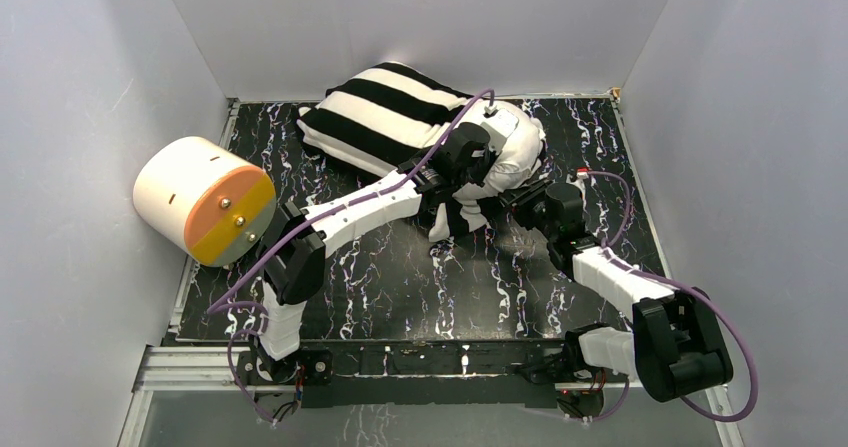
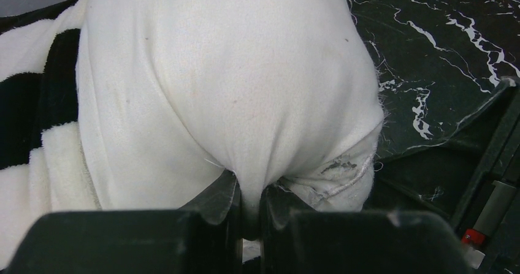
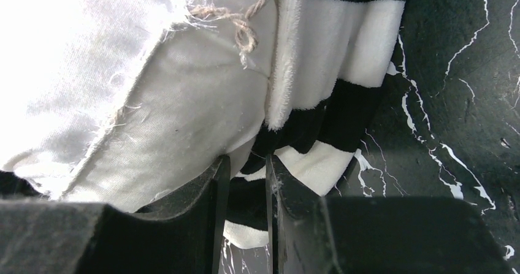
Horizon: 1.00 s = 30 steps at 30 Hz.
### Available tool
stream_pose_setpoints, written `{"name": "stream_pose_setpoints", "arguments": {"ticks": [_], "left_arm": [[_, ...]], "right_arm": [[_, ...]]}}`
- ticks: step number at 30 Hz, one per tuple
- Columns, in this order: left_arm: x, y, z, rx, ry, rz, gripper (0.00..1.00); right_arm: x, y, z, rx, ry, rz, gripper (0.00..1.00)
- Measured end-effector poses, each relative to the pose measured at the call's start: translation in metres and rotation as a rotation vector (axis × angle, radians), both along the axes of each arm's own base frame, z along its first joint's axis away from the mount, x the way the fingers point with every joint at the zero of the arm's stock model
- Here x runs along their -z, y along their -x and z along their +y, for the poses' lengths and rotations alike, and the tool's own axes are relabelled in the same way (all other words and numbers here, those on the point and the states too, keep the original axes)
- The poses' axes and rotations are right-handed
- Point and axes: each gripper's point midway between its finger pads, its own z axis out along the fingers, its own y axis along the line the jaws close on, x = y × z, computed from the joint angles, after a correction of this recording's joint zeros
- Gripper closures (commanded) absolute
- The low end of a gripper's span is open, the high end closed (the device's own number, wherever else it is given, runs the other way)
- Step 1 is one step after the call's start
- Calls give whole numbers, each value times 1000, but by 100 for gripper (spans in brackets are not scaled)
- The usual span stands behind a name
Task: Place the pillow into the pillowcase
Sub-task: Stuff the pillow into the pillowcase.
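The white pillow [image 1: 522,139] lies at the back of the table, most of it inside the black-and-white striped pillowcase [image 1: 385,112]; its right end bulges out bare. My left gripper [image 2: 249,191] is shut on a pinch of the pillow's [image 2: 233,72] white fabric at that end, with the pillowcase [image 2: 30,102] bunched to the left. My right gripper [image 3: 248,170] sits just below the pillow [image 3: 153,102], jaws close together with the striped pillowcase showing beyond the empty gap. From above, both grippers [image 1: 478,167] [image 1: 508,199] meet at the pillow's near right corner.
A cream cylinder with an orange face [image 1: 205,199] lies at the table's left edge. The black marbled tabletop [image 1: 400,277] is walled in by white panels on three sides. A loose striped flap [image 1: 452,222] hangs onto the table between the arms.
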Motion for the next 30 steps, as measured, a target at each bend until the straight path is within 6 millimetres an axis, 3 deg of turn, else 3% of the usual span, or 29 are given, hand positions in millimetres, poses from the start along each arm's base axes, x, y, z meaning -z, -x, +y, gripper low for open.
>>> {"name": "stream_pose_setpoints", "arguments": {"ticks": [11, 30], "left_arm": [[0, 0, 0, -1, 0, 4, 100], [-2, 1, 0, 0, 9, 7, 100]], "right_arm": [[22, -2, 3, 7, 22, 61, 65], [24, -20, 5, 51, 9, 31, 64]]}}
